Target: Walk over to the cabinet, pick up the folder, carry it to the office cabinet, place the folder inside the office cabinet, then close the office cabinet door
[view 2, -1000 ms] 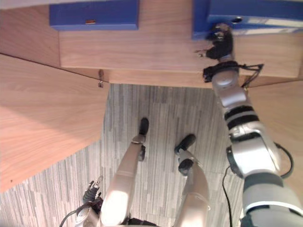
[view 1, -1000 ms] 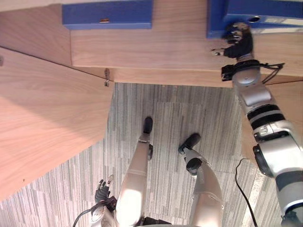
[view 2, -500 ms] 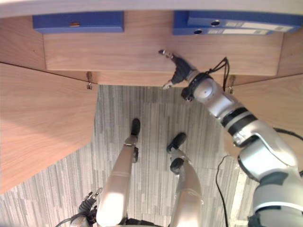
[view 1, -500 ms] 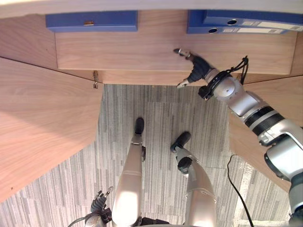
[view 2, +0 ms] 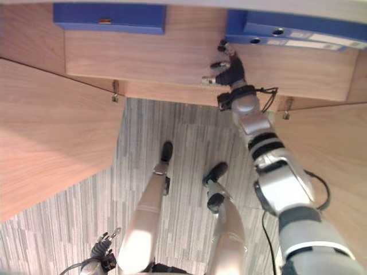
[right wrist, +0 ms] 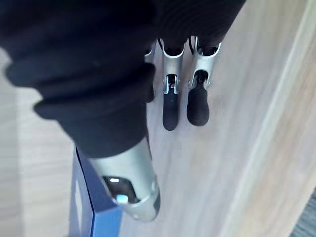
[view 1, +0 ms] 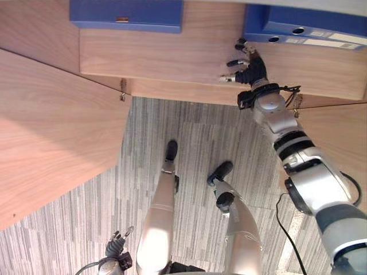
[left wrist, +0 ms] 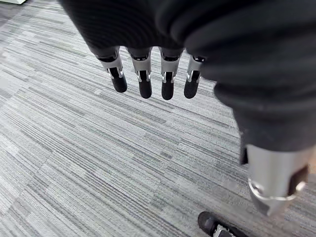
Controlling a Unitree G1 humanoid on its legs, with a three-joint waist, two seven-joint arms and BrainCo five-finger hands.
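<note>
Grey striped carpet (view 1: 195, 132) runs under an open wooden cabinet, and you are looking down onto its shelf (view 1: 166, 57). At the back right of that shelf two blue folders (view 1: 309, 31) lie flat, one stacked on the other, their spines facing the shelf's front. A single blue folder (view 1: 126, 14) lies flat at the shelf's back left, well apart from the stack. Your right hand (view 1: 251, 70) hovers over the shelf just in front of the stack's left corner, its fingers spread, straight and empty. In the right wrist view its fingers (right wrist: 170, 111) point across bare wood. The thumb (right wrist: 131, 187) sits by a folder's blue edge, and you cannot tell whether it touches. Both doors stand open: the left door (view 1: 51, 132) swings out from the shelf's left front corner, the right door (view 1: 344, 137) from its right. Your left hand (view 1: 116, 248) hangs low over the carpet, well clear of the shelf, fingers (left wrist: 144, 81) straight and relaxed.
</note>
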